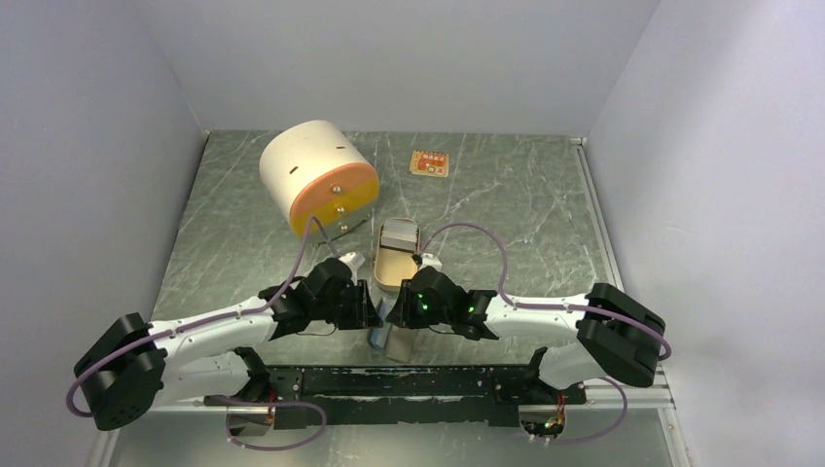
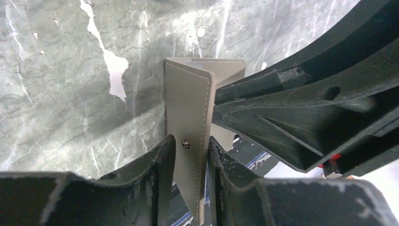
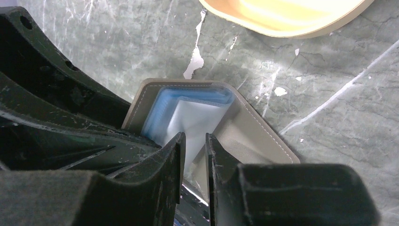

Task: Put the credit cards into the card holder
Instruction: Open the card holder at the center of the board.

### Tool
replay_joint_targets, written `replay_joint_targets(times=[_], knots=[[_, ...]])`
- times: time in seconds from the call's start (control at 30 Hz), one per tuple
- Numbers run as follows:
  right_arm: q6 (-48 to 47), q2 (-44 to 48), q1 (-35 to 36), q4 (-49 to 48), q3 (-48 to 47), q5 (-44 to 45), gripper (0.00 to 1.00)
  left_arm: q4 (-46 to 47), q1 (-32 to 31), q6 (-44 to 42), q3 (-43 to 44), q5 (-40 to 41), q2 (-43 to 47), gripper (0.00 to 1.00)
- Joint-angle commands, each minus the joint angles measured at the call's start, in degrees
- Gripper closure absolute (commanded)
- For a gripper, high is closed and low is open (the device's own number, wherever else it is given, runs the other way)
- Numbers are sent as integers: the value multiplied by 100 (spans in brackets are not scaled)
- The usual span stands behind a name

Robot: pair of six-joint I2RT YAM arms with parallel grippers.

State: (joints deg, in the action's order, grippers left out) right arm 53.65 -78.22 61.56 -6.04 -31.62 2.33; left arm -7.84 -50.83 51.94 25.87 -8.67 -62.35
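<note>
Top view: fixed high behind the arm bases, tilted down, takes in the whole table (image 1: 233,224) to the far wall. Wrist views: very close, each looking past its own fingers (image 2: 157,174) onto the table, near centre. Both share the card holder (image 2: 187,108), seen from opposite sides.

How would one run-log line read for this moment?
left fingers: closing around holder flap | right fingers: part open at holder, no card pinched | orange card: far back, untouched
</note>
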Motion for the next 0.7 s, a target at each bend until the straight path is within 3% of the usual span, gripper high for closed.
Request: replay_joint_targets(times=[0.0,0.17,0.33,0.57,0.67], knots=[[-30,-52,-14,-89,-95,-13,74,-202,27,-276,288,-64,-174,67],[-88,-83,-19,-1,-114,65,74,-293,24,-291,296,42,-111,79],[-94,-105,-26,26,-27,154,74,-140,29,-249,213,-77,121,72],[-100,-175,-27,23,-28,162,74,-15,29,-236,129,-142,204,72],[-100,-178,-24,24,-6,167,74,34,26,-231,78,-149,203,79]])
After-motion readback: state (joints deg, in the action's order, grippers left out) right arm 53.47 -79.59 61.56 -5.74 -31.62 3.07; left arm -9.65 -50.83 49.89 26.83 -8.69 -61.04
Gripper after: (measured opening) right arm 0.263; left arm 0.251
